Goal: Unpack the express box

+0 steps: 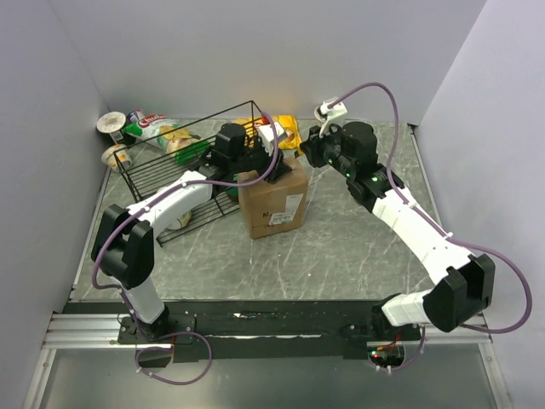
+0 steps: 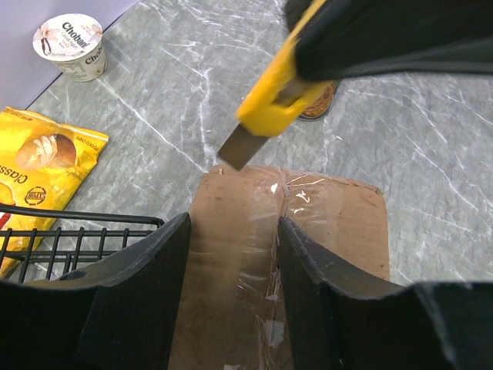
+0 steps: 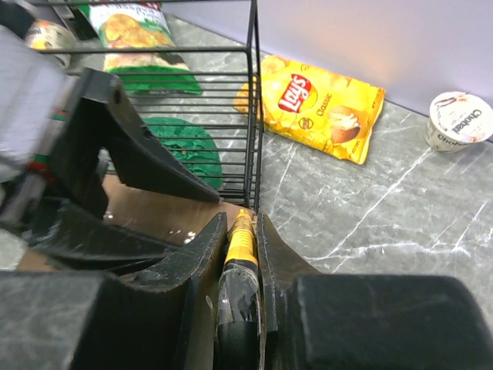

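Note:
The express box, a brown taped carton, stands mid-table beside the basket. My left gripper hovers over its top, open. In the left wrist view its fingers straddle the taped seam of the box top, and I cannot tell if they touch it. My right gripper is at the box's far right corner, shut on a yellow utility knife. The knife's body and its blade point down at the far edge of the box top.
A black wire basket holding green packets stands against the box's left side. A yellow Lay's bag lies behind the box. Yogurt cups and a green chip bag sit at the back left. A Chobani cup stands near the wall.

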{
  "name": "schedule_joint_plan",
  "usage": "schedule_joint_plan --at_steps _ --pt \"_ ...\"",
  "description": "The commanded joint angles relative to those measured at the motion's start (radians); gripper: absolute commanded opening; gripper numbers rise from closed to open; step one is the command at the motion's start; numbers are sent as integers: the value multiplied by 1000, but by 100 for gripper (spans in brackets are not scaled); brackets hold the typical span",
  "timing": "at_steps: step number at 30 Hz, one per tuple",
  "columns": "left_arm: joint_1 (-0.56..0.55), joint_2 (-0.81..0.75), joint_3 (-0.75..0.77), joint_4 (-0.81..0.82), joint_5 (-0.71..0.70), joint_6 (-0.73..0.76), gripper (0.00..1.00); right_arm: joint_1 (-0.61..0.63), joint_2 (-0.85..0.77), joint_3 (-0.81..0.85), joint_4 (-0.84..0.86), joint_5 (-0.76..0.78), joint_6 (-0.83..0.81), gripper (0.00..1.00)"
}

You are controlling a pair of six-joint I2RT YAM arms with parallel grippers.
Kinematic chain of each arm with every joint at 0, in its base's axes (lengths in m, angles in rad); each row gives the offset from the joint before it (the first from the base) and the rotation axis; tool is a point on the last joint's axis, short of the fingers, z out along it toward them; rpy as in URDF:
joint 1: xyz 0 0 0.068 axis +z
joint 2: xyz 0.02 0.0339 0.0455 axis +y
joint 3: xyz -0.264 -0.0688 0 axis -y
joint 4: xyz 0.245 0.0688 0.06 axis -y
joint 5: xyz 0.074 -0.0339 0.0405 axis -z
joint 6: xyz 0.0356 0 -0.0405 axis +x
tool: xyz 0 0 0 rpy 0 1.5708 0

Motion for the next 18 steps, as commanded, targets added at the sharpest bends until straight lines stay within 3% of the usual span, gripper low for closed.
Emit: schedule_joint_plan --at_steps 1,18 --pt "-9 14 -48 -142 -28 19 54 0 25 51 76 12 -36 0" --pt "-12 33 -39 -139 -73 10 52 2 -31 -5 6 12 -67 0"
